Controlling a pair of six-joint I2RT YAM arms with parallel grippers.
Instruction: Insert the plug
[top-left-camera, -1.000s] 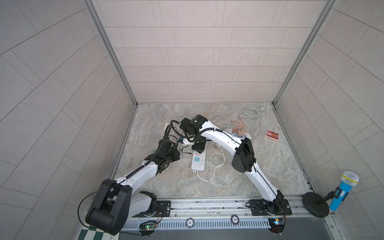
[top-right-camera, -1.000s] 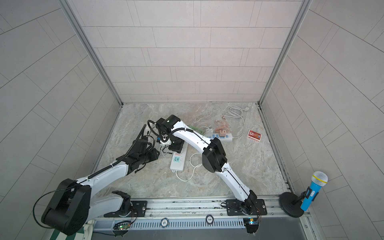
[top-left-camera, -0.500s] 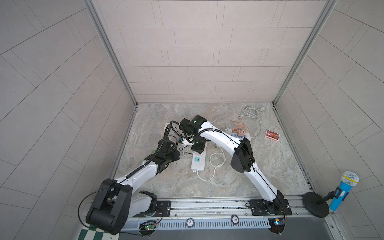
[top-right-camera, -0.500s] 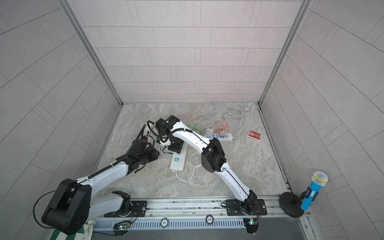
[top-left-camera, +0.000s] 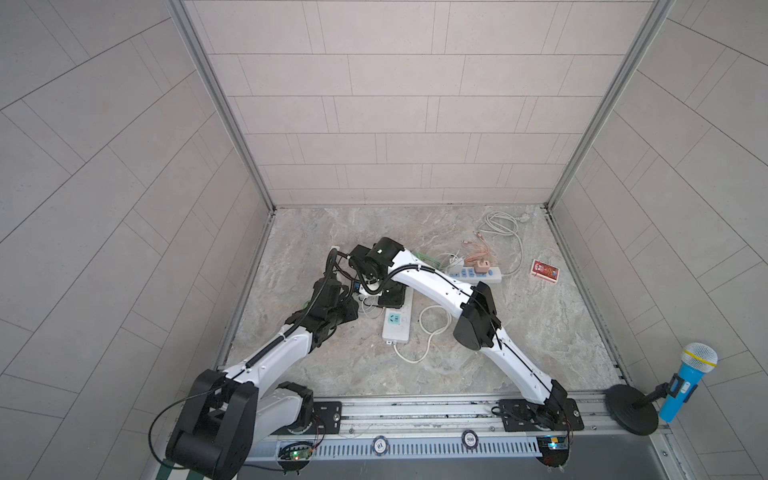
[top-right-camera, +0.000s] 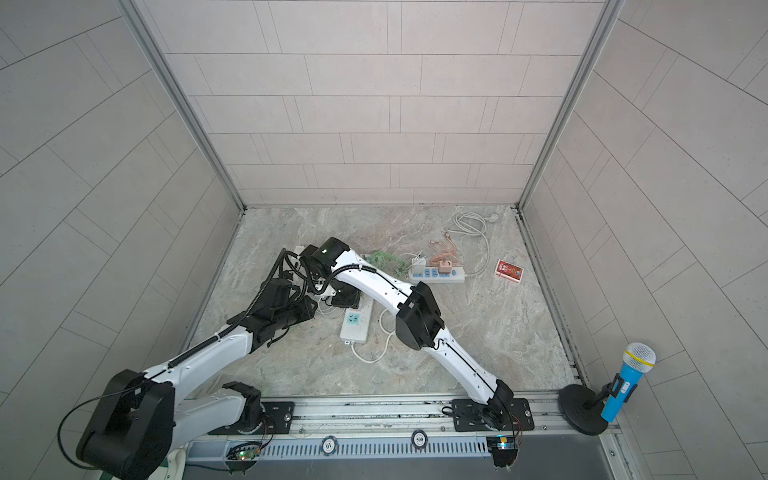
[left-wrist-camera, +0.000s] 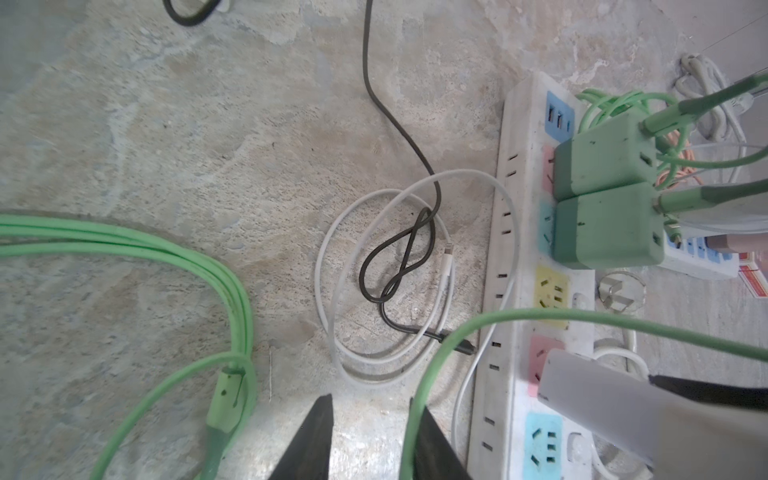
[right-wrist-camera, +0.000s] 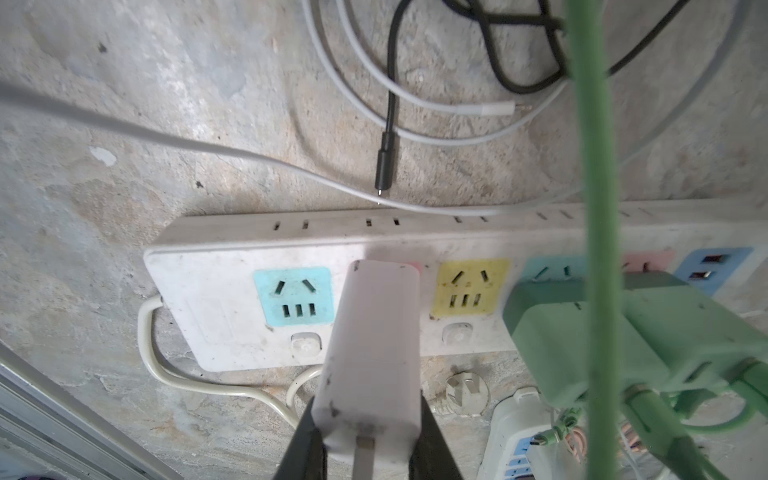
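Item one, right gripper (right-wrist-camera: 368, 415). Its black fingers (right-wrist-camera: 302, 444) are clamped on the two broad flanks of a white rectangular plastic charger plug (right-wrist-camera: 374, 332), at its rear end.

Plug, position: its front end is down on the pink socket (right-wrist-camera: 417, 266) of the long white plastic power strip (right-wrist-camera: 208, 291), between the cyan socket (right-wrist-camera: 293, 297) and the yellow socket (right-wrist-camera: 469, 291). Only a sliver of pink shows past one corner. The prongs are hidden, so it cannot be told whether they sit in the slots or merely rest on the face.

Plug, long axis: it runs straight out from the fingers to the strip's face, steep to it and across the strip's length. Judgement: what is left is a push along that axis, and any lean would likely bind the prongs.

Neighbours: two green block adapters (right-wrist-camera: 665, 332) fill the sockets beyond the yellow one, near the plug but apart from it.

Strip, location: it lies on the stone-patterned worktop (top-left-camera: 519, 332), left of centre, with its corded end toward the front edge.

Right arm: it reaches from the right of the front edge across the middle, elbow raised, wrist bent down over the strip. It is the farther arm.

Item two, left gripper (left-wrist-camera: 371, 411). The fingers stand a little apart, with bare worktop showing between them. A thin green cable (left-wrist-camera: 540, 316) runs along one finger's inner edge and is not seen pinched. The gripper sits low beside the strip, on the side toward the worktop's left edge, clear of the plug.
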